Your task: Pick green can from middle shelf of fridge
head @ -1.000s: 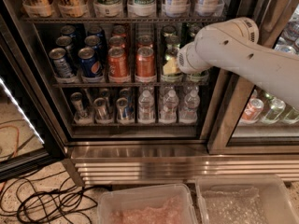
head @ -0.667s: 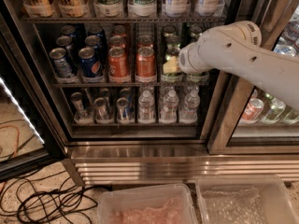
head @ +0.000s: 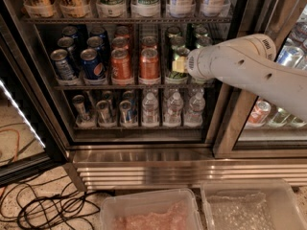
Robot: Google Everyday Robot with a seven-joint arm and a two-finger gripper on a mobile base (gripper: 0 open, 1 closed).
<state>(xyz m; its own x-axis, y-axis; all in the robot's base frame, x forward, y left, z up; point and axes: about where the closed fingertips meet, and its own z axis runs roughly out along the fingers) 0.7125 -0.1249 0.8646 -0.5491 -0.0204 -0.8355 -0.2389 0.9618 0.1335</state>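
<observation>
Gripper (head: 180, 65), at the tip of the rounded white robot arm (head: 240, 63), reaches from 3 o'clock into the large dark-framed glass-door fridge (head: 144, 157) and overlaps the lower part of the small shiny green aluminium can (head: 178, 53). How far it is open, or whether it holds anything, cannot be told. That can stands at the front of its row on the thin dark wire middle shelf (head: 96, 86), at 3 o'clock of the orange cans (head: 149, 63)

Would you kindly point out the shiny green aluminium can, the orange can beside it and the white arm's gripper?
Shiny green aluminium can (head: 181, 53): camera view, silver top rim.
Orange can (head: 149, 65): camera view, mid body.
Gripper (head: 179, 65): camera view, pale tip at the green can.
</observation>
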